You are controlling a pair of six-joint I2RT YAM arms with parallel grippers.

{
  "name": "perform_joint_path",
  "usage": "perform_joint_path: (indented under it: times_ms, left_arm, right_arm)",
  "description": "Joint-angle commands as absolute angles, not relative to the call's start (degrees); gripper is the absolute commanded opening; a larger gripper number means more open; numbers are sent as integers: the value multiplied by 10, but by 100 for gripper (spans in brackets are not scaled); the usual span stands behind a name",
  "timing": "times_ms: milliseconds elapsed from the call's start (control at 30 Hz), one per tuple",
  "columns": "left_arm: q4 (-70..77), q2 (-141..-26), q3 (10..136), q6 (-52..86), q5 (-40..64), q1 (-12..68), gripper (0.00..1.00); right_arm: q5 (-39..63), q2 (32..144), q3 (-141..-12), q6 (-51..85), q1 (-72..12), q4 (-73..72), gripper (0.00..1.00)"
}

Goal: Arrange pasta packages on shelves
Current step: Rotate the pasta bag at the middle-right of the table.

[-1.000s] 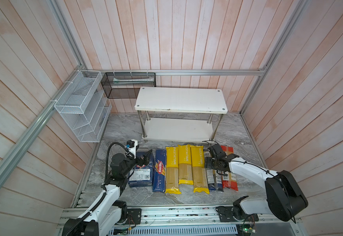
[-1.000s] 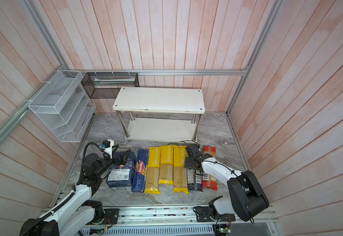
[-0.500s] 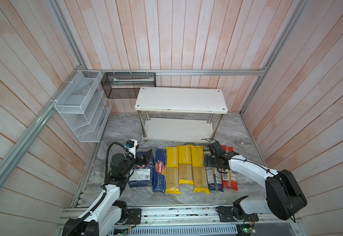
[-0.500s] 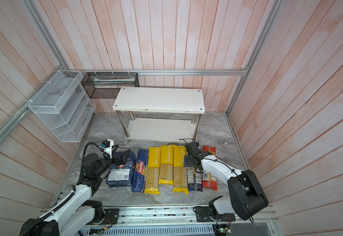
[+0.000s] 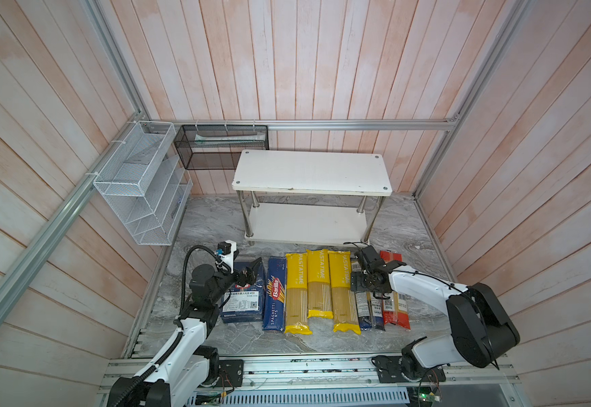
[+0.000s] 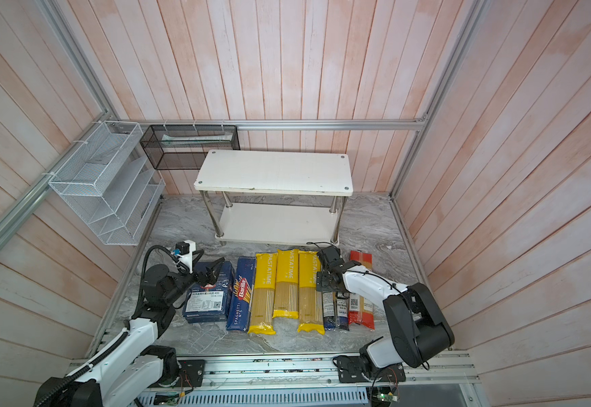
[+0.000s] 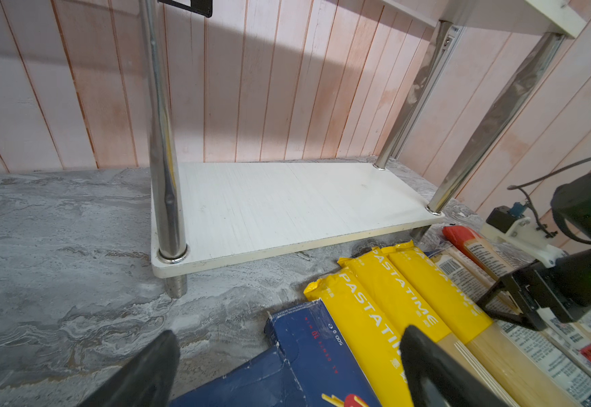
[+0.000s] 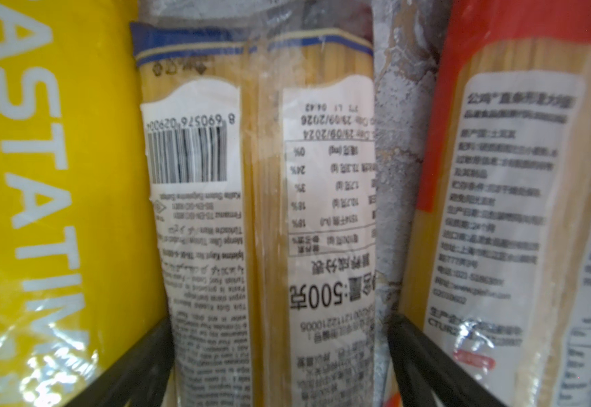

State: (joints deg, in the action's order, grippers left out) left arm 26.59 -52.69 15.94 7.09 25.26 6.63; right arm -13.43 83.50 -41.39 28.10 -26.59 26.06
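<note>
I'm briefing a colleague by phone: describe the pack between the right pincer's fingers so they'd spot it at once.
Find the white two-tier rack; long pasta packs lie in a row on the floor before it. Beside the red-ended bag at the row's end lies the target bag. Unlike the yellow PASTATIME bags on its other side, it has dark blue ends.

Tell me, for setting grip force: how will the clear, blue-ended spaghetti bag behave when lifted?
The clear, blue-ended spaghetti bag probably stays stiff: straight strands pack it full. Its glossy, crinkled film looks slippery, so it may slide. A hard squeeze could snap strands.
</note>
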Motion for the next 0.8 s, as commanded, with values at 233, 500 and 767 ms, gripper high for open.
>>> perform_joint_path:
  times_ms: [233,500,767]
  left_arm:
    - [278,-525,153,75,259,60,100]
    - [279,-524,153,76,260,59,100]
    - [278,-523,152,76,261,58,100]
  right_arm:
    - [-104,777,-364,279,-221,239,91]
    - [-90,781,-371,306,-236,243,91]
    - [-123,818,-388,323,-241,298,91]
